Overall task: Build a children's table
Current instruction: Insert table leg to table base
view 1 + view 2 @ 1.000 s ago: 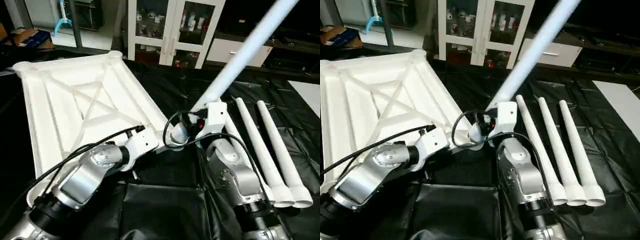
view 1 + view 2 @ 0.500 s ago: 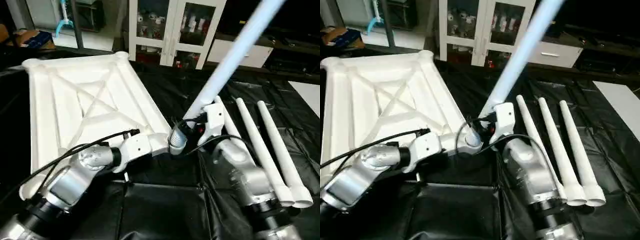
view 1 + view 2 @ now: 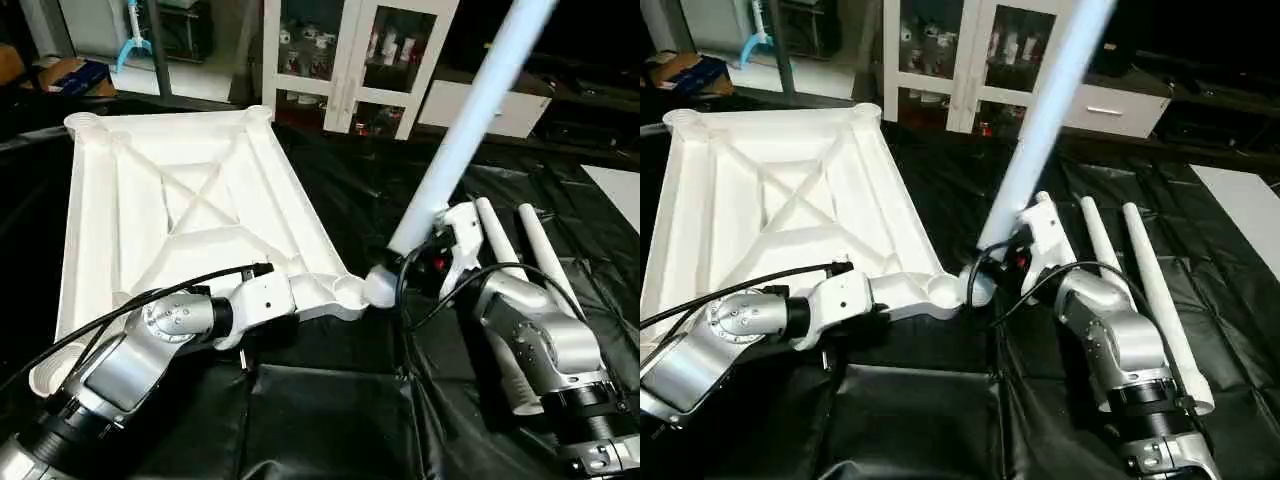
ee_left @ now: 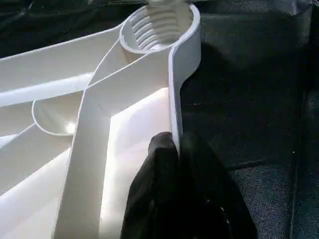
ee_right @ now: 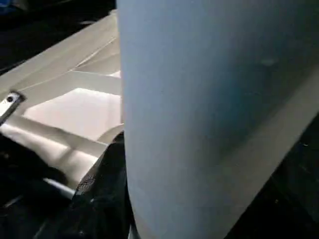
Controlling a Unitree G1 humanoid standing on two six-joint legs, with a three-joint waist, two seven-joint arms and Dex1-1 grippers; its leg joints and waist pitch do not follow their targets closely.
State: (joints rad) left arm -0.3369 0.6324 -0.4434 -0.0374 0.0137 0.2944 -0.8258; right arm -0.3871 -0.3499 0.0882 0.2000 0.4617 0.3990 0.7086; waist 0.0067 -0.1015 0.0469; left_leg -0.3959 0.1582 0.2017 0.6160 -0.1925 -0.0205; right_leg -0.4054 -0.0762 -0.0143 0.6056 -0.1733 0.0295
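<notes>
The left claw (image 4: 177,149) is pinched shut on the thin side wall of the white table top (image 3: 190,200), just short of the round corner socket (image 4: 159,27) whose inner threads show in the left wrist view. The top lies upside down on the desk (image 3: 330,420), which is covered in black sheeting, with its X-shaped ribs facing up.

The right claw (image 3: 432,262) grips a long white leg (image 3: 470,115) near its lower end, one black finger (image 5: 107,184) pressed against the tube. The leg is tilted, rising up and to the right, with its threaded end at that same near corner socket; how far it sits in the socket cannot be told.

Spare legs (image 3: 1150,290) lie side by side on the sheeting to the right, partly hidden behind the right forearm. White glass-door cabinets (image 3: 360,60) stand behind the desk.
</notes>
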